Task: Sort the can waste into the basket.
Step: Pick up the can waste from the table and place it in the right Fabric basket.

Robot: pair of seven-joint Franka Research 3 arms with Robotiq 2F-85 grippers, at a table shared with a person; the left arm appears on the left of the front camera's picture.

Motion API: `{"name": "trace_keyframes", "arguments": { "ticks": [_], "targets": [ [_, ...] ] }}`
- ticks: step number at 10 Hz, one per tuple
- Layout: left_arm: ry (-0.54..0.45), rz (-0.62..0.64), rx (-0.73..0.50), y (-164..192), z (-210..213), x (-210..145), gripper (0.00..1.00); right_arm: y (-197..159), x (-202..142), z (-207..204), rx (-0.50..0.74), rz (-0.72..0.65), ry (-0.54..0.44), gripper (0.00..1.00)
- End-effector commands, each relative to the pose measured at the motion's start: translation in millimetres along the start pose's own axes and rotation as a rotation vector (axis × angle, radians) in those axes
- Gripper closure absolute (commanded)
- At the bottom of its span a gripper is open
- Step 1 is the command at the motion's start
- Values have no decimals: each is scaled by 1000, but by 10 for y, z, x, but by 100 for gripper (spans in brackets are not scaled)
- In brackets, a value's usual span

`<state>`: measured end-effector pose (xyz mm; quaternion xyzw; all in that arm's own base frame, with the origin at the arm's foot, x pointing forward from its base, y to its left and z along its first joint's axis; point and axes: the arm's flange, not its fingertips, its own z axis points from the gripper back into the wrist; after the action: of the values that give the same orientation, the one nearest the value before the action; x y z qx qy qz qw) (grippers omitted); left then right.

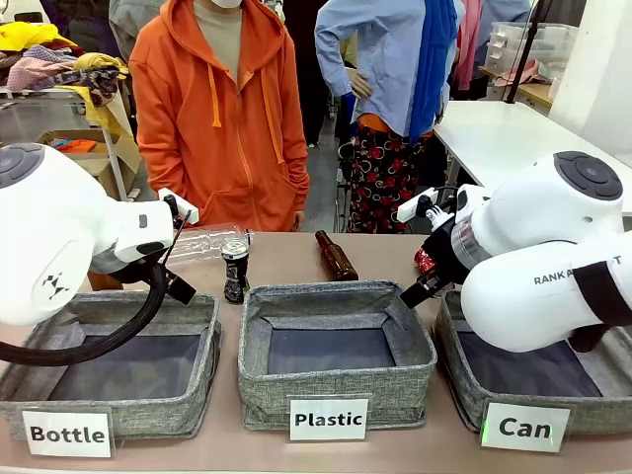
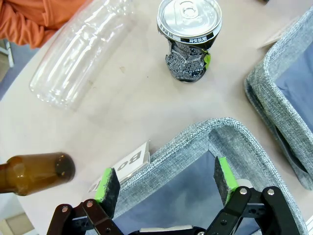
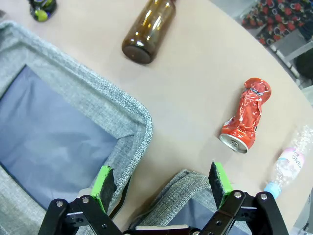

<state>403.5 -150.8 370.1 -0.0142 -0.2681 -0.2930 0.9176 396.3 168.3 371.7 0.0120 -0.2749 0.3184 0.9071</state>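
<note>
Grippers both spread wide, holding nothing. Left gripper (image 2: 165, 178) above the far edge of the "Bottle" bin (image 1: 202, 316). Right gripper (image 3: 161, 177) above the far left corner of the basket (image 1: 464, 390) carded "Can". Just beyond that corner, on the surface (image 2: 146, 107), crushed red can (image 3: 246, 116) on its side, apart from the basket. Farther left, brown bottle (image 3: 148, 30) lying behind the "Plastic" bin (image 1: 336, 385). Black-and-silver can (image 2: 190, 44) upright on the surface, beyond the gap between the "Bottle" and "Plastic" bins, well apart from the basket. Clear plastic bottle (image 2: 80, 54) lying left of it. Person in orange hoodie (image 1: 222, 109) at the far side.
</note>
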Motion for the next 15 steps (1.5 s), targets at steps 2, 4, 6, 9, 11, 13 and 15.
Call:
{"name": "trace_keyframes", "arguments": {
  "ticks": [2,4,6,9,11,13,15],
  "targets": [
    [-56,40,-51,-29,368,28,0,-113,32,318,20,-36,-26,0],
    [-24,203,-69,-44,982,48,0,-224,90,853,113,-179,-58,0],
    [-10,278,-150,-44,1496,-40,0,-309,21,1353,184,-301,-50,0],
    [-85,235,-406,291,2210,-503,0,-623,-510,2077,414,-393,-103,0],
    [-140,302,-553,733,2368,-946,0,-1022,-977,2198,536,-551,-157,0],
    [-220,452,-666,1193,2362,-1320,0,-1391,-1390,2119,659,-709,-221,0],
    [-330,623,-776,1591,2246,-1720,0,-1751,-1824,1964,746,-887,-288,0]
  ]
}}
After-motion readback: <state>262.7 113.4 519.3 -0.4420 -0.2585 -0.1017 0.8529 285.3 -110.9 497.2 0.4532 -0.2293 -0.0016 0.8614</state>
